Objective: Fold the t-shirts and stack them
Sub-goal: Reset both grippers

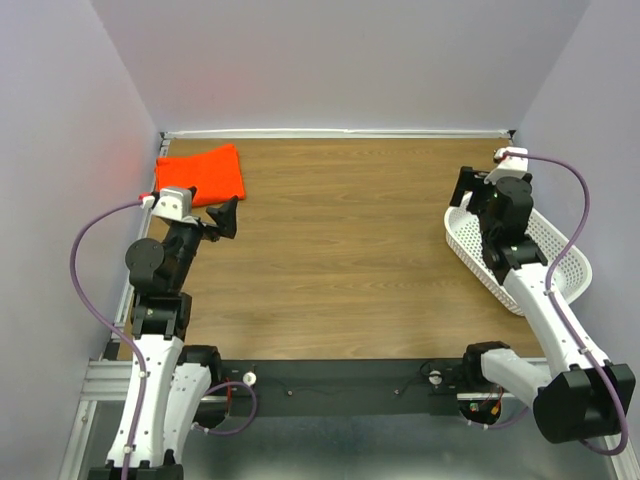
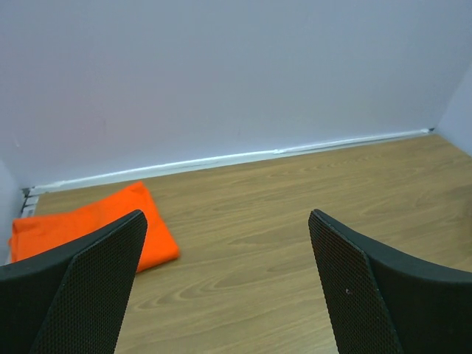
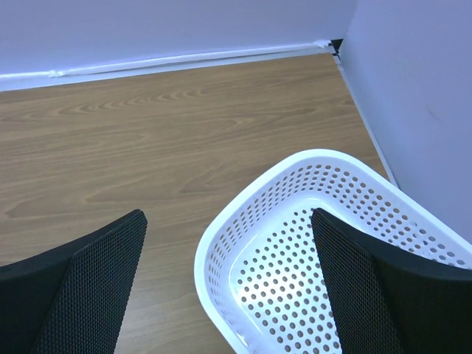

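Left gripper: we note the jaws wide apart, holding nothing and touching nothing. It hovers over the table, just beside the near edge of the shirt.

Right gripper: the jaws are equally spread, with nothing between them. It hangs above the left rim of the basket, and we see no contact.

The orange shirt lies folded flat in the far-left corner, close to the left wall and near the back wall. The basket sits along the right wall, at the table's right edge. Between shirt and basket we see open wood across the whole middle, from the back wall to the arm bases.
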Robot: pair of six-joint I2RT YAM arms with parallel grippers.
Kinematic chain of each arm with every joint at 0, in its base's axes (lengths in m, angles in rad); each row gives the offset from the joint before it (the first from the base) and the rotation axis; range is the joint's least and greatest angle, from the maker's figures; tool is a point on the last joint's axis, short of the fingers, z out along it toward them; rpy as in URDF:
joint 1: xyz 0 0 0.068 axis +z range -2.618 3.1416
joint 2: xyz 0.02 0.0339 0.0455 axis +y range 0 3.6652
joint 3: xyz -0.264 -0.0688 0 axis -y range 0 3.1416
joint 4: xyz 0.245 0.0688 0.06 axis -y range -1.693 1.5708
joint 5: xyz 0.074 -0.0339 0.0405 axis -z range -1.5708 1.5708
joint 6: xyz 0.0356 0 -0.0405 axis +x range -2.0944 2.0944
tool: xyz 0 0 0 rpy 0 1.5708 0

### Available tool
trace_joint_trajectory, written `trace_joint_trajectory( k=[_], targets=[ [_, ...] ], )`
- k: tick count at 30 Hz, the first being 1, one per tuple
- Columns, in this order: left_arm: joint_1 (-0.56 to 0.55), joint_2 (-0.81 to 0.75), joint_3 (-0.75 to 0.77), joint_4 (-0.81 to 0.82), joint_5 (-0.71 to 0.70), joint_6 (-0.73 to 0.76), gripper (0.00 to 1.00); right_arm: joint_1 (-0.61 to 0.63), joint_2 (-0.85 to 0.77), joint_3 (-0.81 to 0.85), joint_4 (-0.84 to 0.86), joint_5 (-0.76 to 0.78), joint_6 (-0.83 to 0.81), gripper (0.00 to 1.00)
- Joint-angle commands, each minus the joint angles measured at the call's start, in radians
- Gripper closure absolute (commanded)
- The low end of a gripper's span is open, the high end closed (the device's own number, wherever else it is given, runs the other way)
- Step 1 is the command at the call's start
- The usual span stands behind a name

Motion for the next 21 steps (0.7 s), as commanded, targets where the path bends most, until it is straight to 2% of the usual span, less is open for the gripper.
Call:
trace_joint_trajectory(
  k=[1, 10, 21],
  targets=[
    [-0.004, 0.0, 0.01, -0.058, -0.089, 0.038, 0.01, -0.011, -0.005, -0.027, 0.051, 0.079, 0.007, 0.0],
    [-0.004, -0.006, 0.017, -0.071, -0.102, 0.039, 0.02, -0.019, 0.003, -0.049, 0.051, 0.058, -0.019, 0.0],
    [-0.004, -0.008, 0.017, -0.078, -0.101, 0.035, 0.01, -0.021, 0.034, -0.058, 0.068, 0.101, -0.059, 0.0]
  ],
)
